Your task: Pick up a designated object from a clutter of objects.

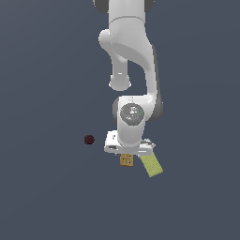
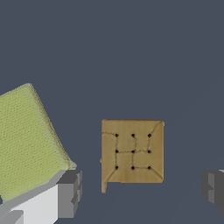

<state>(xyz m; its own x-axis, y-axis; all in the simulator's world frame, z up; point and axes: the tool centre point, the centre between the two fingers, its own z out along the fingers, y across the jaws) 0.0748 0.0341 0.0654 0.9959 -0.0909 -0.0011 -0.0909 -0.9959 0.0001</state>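
A white robot arm [image 1: 129,51] with grey joint caps hangs over a plain dark slate-blue surface [image 1: 42,197]. Between the tool's [image 2: 142,188] dark grey fingertips [image 2: 70,192] lies an orange-brown box [image 2: 132,151] marked with a grid of small black dots and faint lines. Just beside the tool lies a yellow-green slab [image 2: 26,140] with a fine woven texture. Farther off sits a dark red ball [image 1: 89,139].

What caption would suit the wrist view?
Open hand hanging over the orange-brown box, a yellow-green slab beside one finger.
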